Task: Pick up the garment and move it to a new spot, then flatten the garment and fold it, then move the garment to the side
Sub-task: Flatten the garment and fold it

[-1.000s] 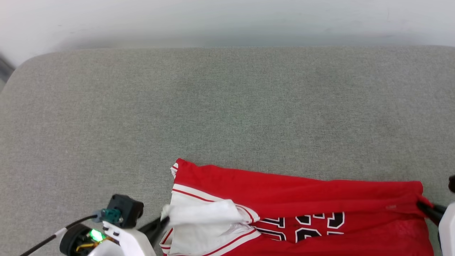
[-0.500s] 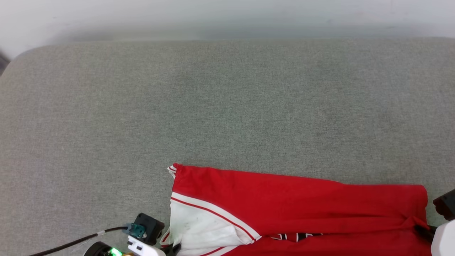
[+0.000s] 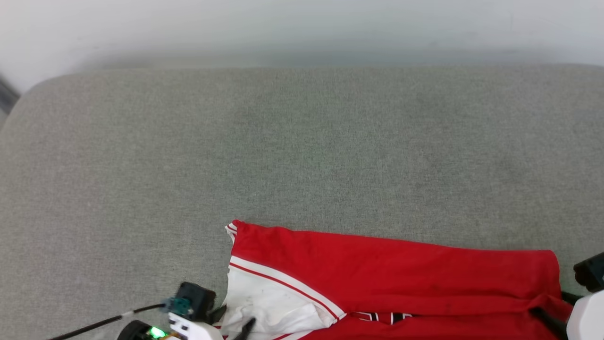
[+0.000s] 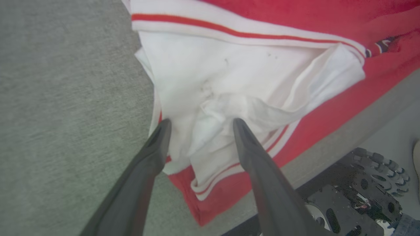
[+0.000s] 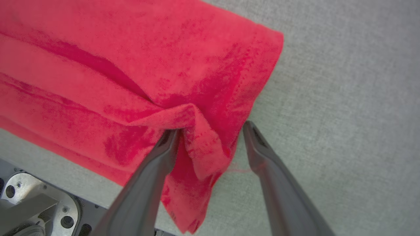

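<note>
- Grey cloth covers the bench (image 3: 302, 141), and a pale wall (image 3: 302, 28) rises beyond its far edge.
- We see the garment (image 3: 387, 269) lying along the near edge, right of centre. It is doubled into a long red band, with a white sleeve (image 4: 236, 75) at its left end.
- Our left tool (image 4: 200, 122) has its fingers apart, straddling a bunched ridge of that sleeve, and nothing is pinched.
- Our right tool (image 5: 210, 127) is spread too, with a finger on either side of a raised red fold (image 5: 183, 114) at the garment's right corner.
- We judge that this is a fold being laid down.
- To do it well, we should draw each tool back along the line of its own fingers. That way no tip hooks a loose ridge and drags the top layer.
- Both ridges need pressing flat before another fold.
- The near hem sits close to the bench lip, so any smoothing push should go toward the far side.
</note>
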Tool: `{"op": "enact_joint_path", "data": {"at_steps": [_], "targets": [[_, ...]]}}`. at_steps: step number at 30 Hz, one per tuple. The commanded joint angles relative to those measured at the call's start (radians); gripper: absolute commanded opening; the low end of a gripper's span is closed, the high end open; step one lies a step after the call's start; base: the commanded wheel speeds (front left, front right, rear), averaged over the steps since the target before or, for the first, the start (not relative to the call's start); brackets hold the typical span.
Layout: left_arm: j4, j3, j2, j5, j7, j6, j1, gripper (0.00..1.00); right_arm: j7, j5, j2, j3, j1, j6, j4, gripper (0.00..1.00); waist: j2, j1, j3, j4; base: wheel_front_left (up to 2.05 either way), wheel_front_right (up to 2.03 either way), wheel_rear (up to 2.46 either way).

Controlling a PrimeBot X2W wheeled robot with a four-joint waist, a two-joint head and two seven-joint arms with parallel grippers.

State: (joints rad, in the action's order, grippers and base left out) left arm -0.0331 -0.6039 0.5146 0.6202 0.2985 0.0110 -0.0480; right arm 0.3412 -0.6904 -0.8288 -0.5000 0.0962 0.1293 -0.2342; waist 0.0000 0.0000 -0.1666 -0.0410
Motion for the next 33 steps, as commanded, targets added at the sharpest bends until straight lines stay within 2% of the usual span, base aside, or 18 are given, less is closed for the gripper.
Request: {"op": "enact_joint_path", "data": {"at_steps": [1,5,8,10,14,18,22,27,33], "targets": [[0.009,0.016,0.003,0.007,-0.023,0.005,0.009,1.0,0.003,-0.016,0.007,0.014,-0.004,0.002,0.013,1.0,0.0,0.0,0.023,0.0,0.0,0.0,0.0],[0.066,0.073,0.006,0.024,-0.122,0.006,0.014,1.0,0.023,-0.06,0.008,0.078,-0.015,0.001,0.051,1.0,0.0,0.0,0.058,0.002,0.0,0.0,0.0],[0.086,0.133,0.026,0.0,-0.217,0.031,0.016,1.0,0.058,-0.069,0.0,0.131,-0.034,0.001,0.075,1.0,0.0,0.0,0.072,0.003,0.0,0.0,0.0],[0.1,0.169,0.02,-0.003,-0.282,0.054,0.027,1.0,0.078,-0.075,0.01,0.182,-0.042,0.001,0.091,1.0,0.0,0.0,0.077,0.004,0.0,0.0,0.0],[0.11,0.258,-0.013,0.006,-0.425,0.119,0.054,1.0,0.121,-0.089,0.074,0.323,-0.079,0.001,0.084,1.0,0.0,0.0,0.083,0.004,0.0,0.0,0.0],[0.099,0.309,-0.06,-0.015,-0.532,0.162,0.077,1.0,0.166,-0.021,0.155,0.427,-0.118,0.001,0.067,1.0,0.0,0.0,0.081,0.0,0.0,0.0,0.0],[0.118,0.349,-0.104,-0.079,-0.563,0.145,0.089,1.0,0.188,0.005,0.257,0.506,-0.148,0.001,0.071,1.0,0.0,0.0,0.072,-0.01,0.0,0.0,0.0],[0.14,0.367,-0.125,-0.289,-0.565,0.131,0.105,1.0,0.19,0.024,0.357,0.604,-0.173,0.001,0.047,1.0,0.0,0.0,0.05,-0.026,0.0,0.0,0.0],[0.161,0.411,-0.2,-0.364,-0.565,0.092,0.085,1.0,0.191,-0.003,0.427,0.613,-0.182,0.001,0.007,1.0,0.0,0.0,0.022,-0.044,0.0,0.0,0.0]]}}
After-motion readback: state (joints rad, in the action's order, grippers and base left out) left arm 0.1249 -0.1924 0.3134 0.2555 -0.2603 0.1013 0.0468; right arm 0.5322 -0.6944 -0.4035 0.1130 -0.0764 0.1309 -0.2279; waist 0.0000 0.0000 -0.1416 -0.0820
